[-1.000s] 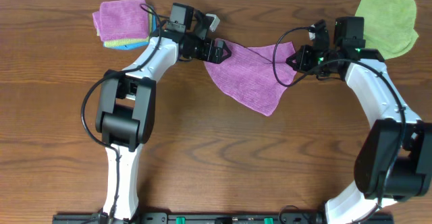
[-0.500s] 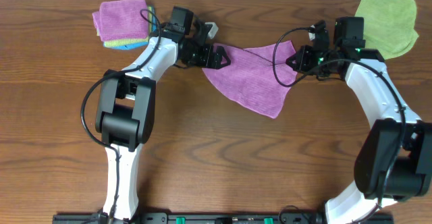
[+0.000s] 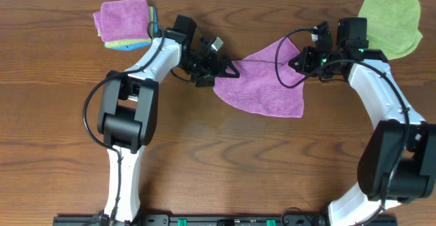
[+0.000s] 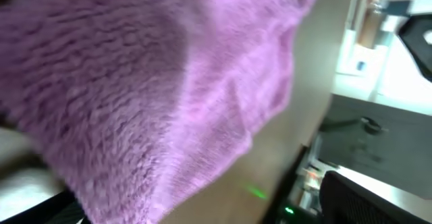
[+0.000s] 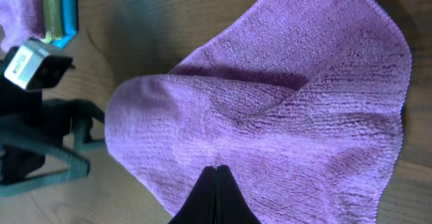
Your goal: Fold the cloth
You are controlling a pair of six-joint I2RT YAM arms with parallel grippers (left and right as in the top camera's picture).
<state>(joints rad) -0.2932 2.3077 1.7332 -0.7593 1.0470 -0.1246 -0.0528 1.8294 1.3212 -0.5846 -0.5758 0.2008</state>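
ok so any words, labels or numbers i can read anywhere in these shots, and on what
No text can be read in any view.
White block at the left edge of the right wrist view: dark marks, too blurred to read.
Purple cloth, green cloth, folded stack: no print or label showing.

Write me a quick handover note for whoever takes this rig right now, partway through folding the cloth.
Left end effector: open, at the left edge of the purple cloth; the cloth fills about the left half of its wrist view.
Right end effector: shut and empty above the cloth, at its upper right corner in the overhead view.
Cloth: on the table between the arms, one flap doubled over the rest, outline lopsided.
Done: a rough first fold-over at most.
Left: line up the edges, flatten, finish the fold, let go.
Elsewhere: stack of cloths far left, green cloth far right, both apart from the job.
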